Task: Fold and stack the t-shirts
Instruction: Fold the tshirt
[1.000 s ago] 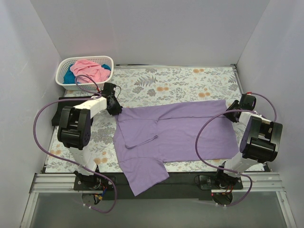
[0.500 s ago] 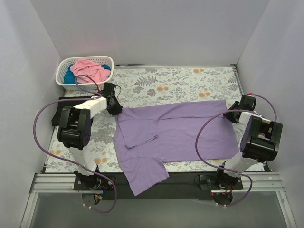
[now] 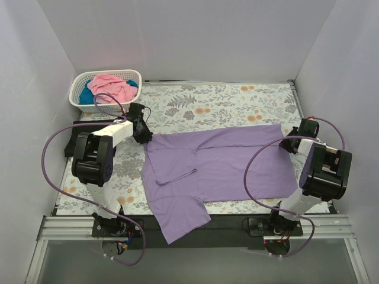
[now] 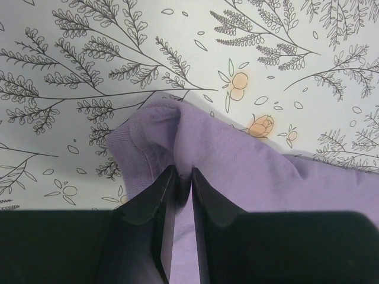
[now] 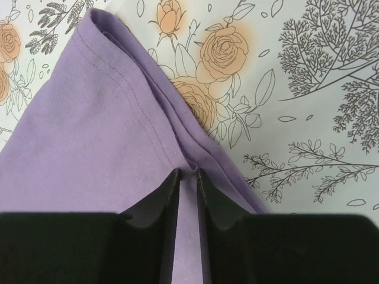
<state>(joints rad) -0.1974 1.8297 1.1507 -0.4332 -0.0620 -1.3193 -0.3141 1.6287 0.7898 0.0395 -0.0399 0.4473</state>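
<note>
From where I stand, the lavender purple soft-fabric t-shirt [image 3: 231, 165] lies spread flat on the surface, which is covered by a grey-and-orange floral cloth [image 3: 237, 97]. Its long axis runs side to side between the two arms, with the collar end toward the left arm and the straight hem toward the right. One sleeve spills over the near edge, by the arm bases. The left gripper [image 4: 184, 171] is pressed together on a raised fold at the shirt's far left corner, with cloth bunched up between the fingers. The right gripper [image 5: 188, 173] sits a little nearer to me than the far right corner, its fingers drawn in narrow on a ridge of the stitched hem (a pinch, as far as I can see). So only the left arm has the far corner on its own side, and the body of the shirt lies toward the robot from both. I would guess the coming move carries that far edge over toward the near one. The white plastic lattice basket [image 3: 80, 89] stands well apart at the far left, with a pink t-shirt [image 3: 112, 86] and a teal blue t-shirt [image 3: 87, 94] heaped in it, not yet folded.
</note>
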